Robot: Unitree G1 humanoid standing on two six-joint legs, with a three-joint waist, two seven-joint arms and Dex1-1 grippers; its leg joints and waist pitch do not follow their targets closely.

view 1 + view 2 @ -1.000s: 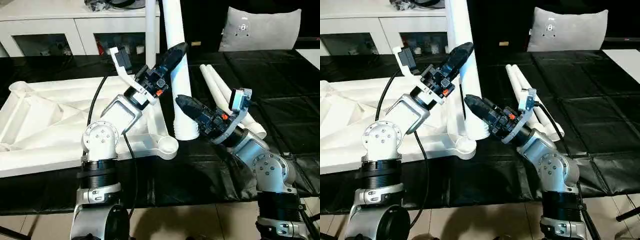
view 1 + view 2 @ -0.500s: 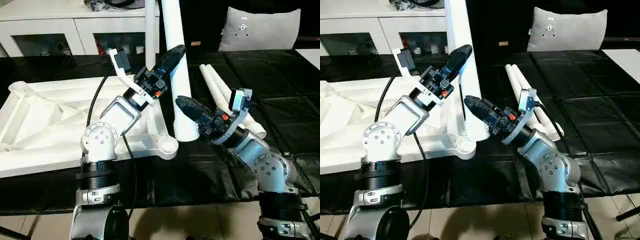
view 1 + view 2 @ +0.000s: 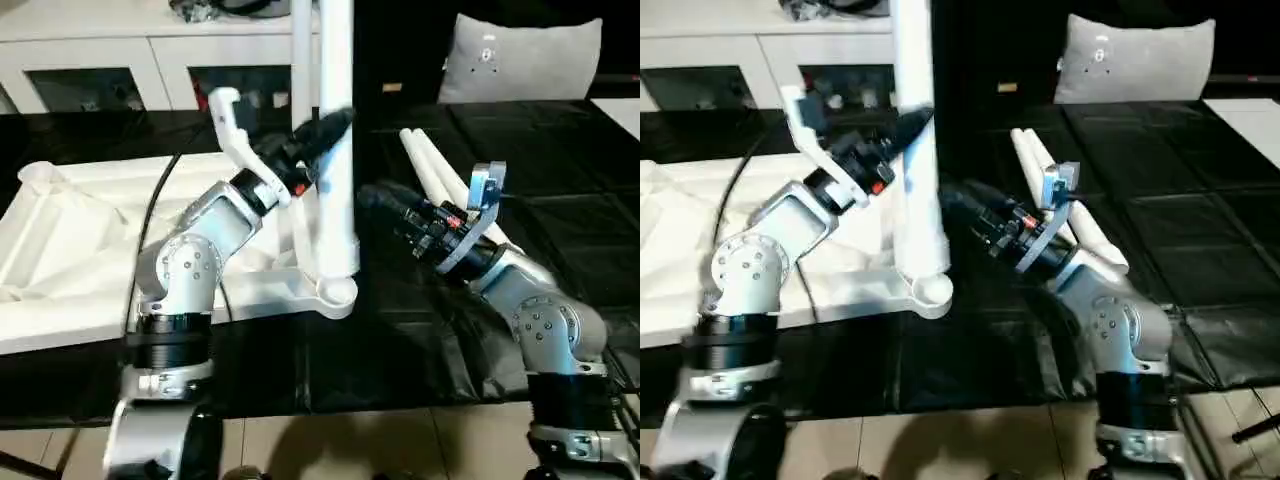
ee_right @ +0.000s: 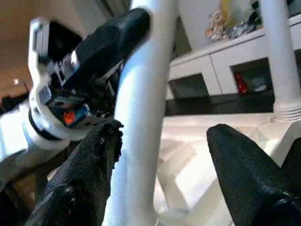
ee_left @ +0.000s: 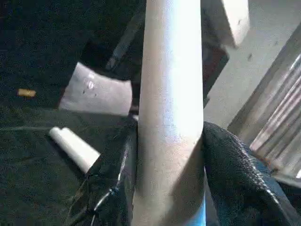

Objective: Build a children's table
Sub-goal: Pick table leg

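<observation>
The children's table top (image 3: 70,250) lies upside down on the left, ribbed side up. One white leg (image 3: 336,220) stands upright with its wide end on the near right corner socket (image 3: 338,294). My left gripper (image 3: 325,128) is shut on this leg's upper part; in the left wrist view the leg (image 5: 170,94) runs between both black fingers (image 5: 235,165). My right gripper (image 3: 372,195) hangs open just right of the leg, and its fingers (image 4: 244,174) stand wide apart beside the leg (image 4: 141,122). Another leg (image 3: 300,60) stands upright at the far corner.
Two spare legs (image 3: 440,180) lie side by side on the black mat (image 3: 560,200) behind my right arm. A grey cushion (image 3: 525,55) leans at the back right. A white cabinet (image 3: 100,60) with glass doors runs along the back left.
The held leg has swung from tilted to upright, and its wide end has moved left onto the corner socket. My right gripper has opened.
</observation>
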